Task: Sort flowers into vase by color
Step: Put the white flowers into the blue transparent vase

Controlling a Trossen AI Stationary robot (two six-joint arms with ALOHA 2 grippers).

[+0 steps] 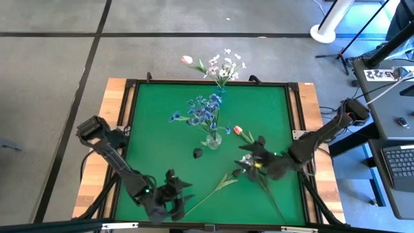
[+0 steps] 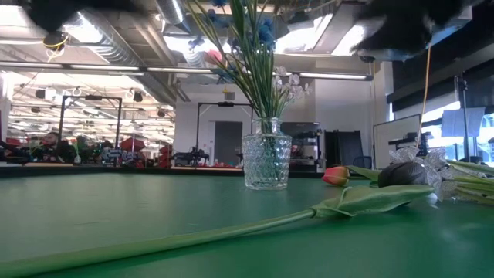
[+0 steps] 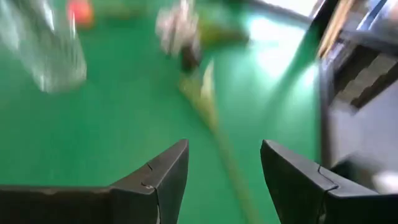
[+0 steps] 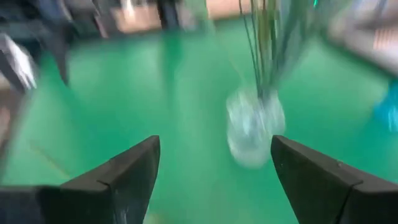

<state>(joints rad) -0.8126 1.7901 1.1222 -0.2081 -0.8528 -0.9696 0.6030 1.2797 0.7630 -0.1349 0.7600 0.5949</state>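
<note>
**Blue sprays stand in the glass vase; loose stems lie on the green mat**

A clear cut-glass vase is seen standing near the middle of the green table mat, and a spray of small blue blossoms on thin green stalks is held upright in it. In the low view the same vase is shown with the stalks rising out of its mouth. At the far edge of the mat a second bunch, made up of small white blossoms and one pink tulip, is seen; what holds it cannot be told.

A pink-orange tulip head lies on the mat just right of the vase, and a small near-black tulip head lies just in front of it. A long green stem with a leaf is laid slantwise across the near part of the mat, between the two grippers.

The left gripper is positioned at the near edge of the mat, its fingers spread apart with nothing between them; the long stem is seen ahead of it. The right gripper is held over the loose flowers to the right of the vase, its fingers likewise parted and empty, pointed toward the vase.
</note>
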